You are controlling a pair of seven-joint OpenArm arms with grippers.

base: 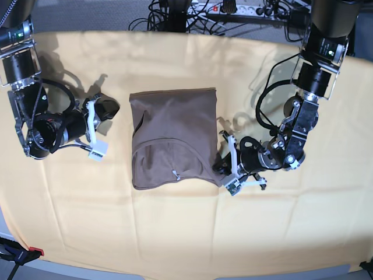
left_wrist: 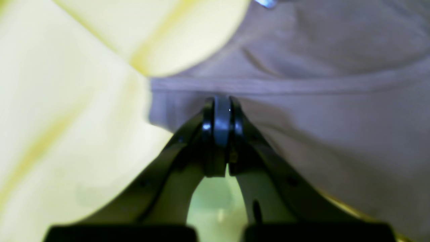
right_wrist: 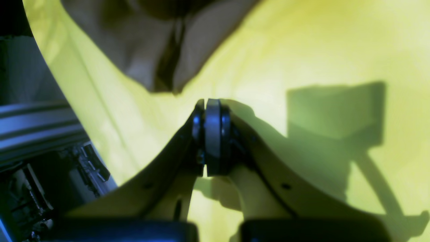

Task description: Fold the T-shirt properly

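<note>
The taupe T-shirt [base: 172,137] lies partly folded in the middle of the yellow cloth, its collar with a small light tag [base: 176,174] facing the near side. My left gripper [base: 221,165] is at the shirt's lower right edge. In the left wrist view the left gripper [left_wrist: 221,104] is shut, with its tips above the shirt near a seam; no fabric shows between the pads. My right gripper [base: 109,108] is left of the shirt. In the right wrist view the right gripper [right_wrist: 210,102] is shut and empty over the cloth, just short of a shirt corner [right_wrist: 161,50].
The large yellow cloth [base: 186,233] covers the whole table and is creased near both arms. Cables and a power strip [base: 233,9] lie past the far edge. The table's edge and dark frame parts [right_wrist: 33,134] show beside the right gripper.
</note>
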